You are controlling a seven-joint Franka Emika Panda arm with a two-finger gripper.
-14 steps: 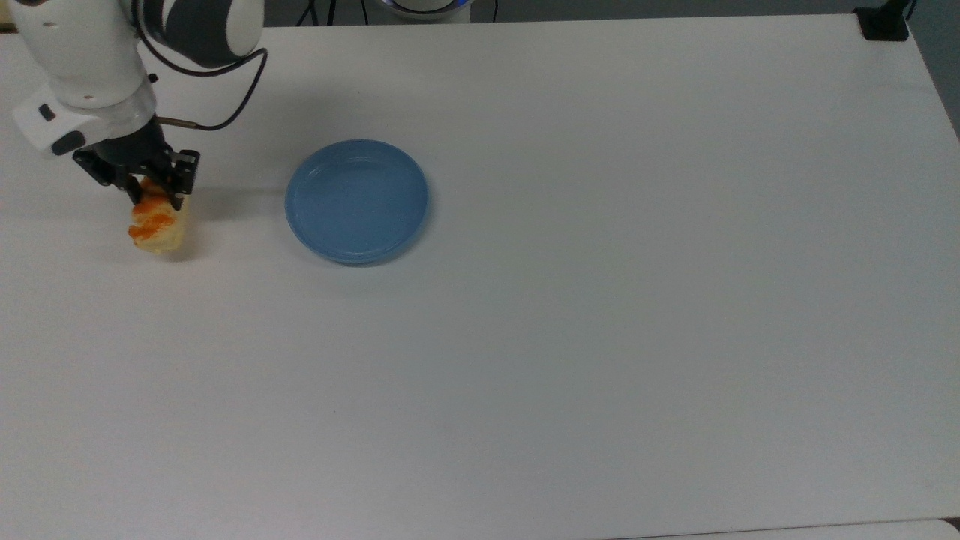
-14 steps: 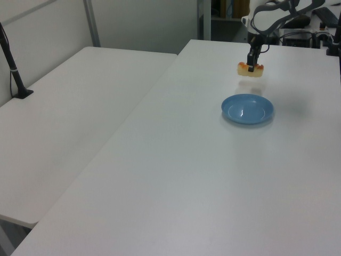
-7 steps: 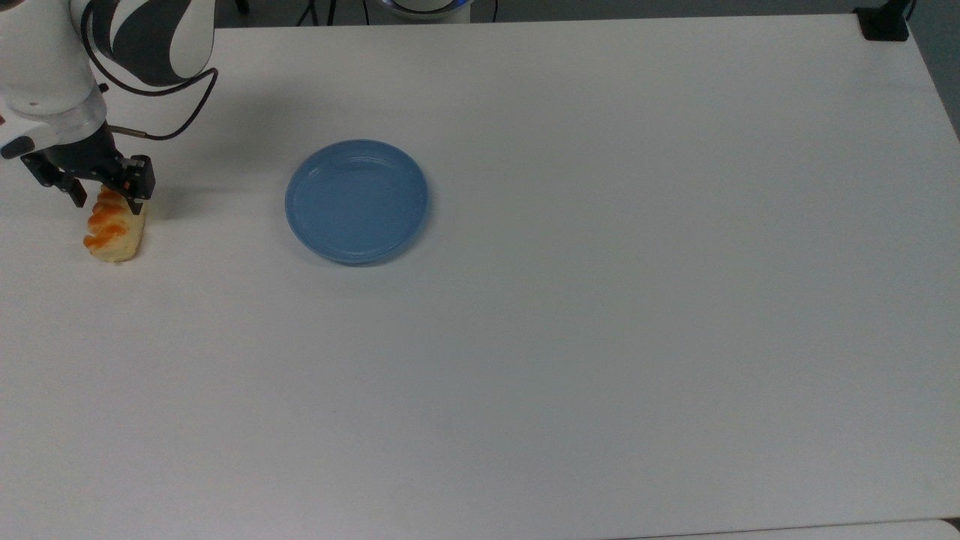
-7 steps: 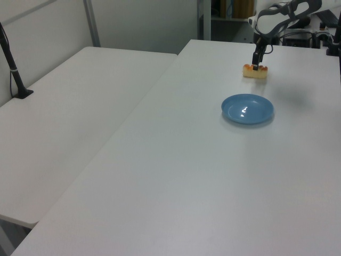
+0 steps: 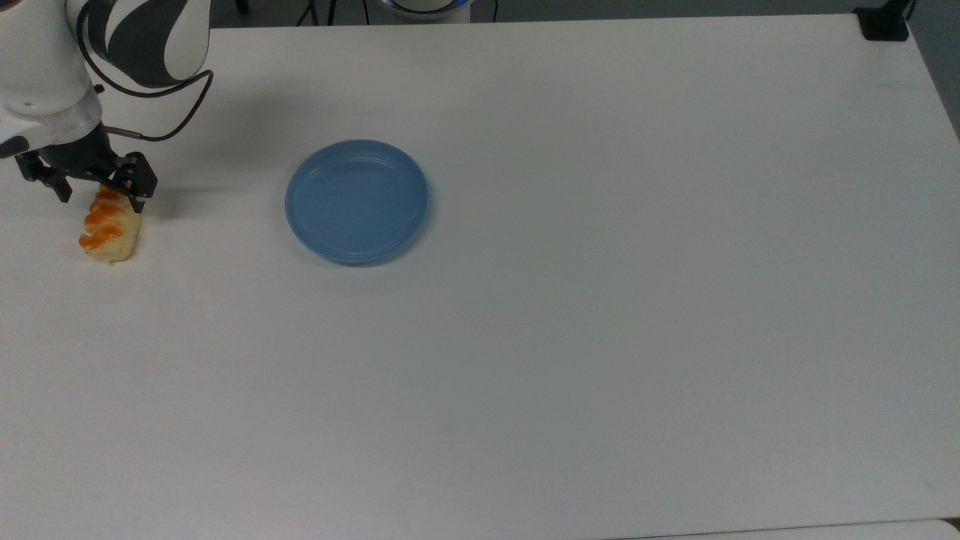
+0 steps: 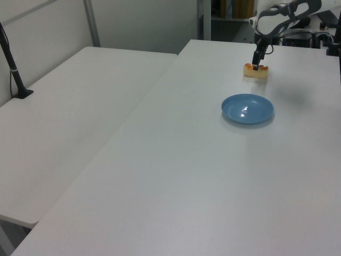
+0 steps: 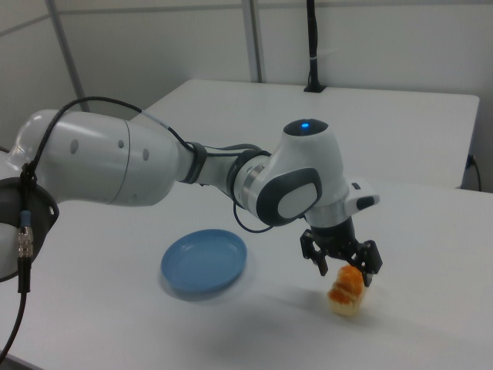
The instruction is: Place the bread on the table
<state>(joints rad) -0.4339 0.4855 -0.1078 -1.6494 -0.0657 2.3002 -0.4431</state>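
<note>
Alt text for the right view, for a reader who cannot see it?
The gripper of a white robot arm stands open astride a striped bread resting on the white table. An empty blue plate sits apart, toward the right view's left.

Black two-finger claw (image 5: 86, 191) spread over striped pale-yellow bun (image 5: 107, 234); white tabletop (image 5: 600, 337) bare all round; round blue plate (image 5: 357, 201) well apart, top view's right.

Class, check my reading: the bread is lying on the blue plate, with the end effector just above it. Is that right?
Not quite. The bread lies on the white table, well to the top view's left of the blue plate, which holds nothing. The end effector is indeed just above it.
</note>
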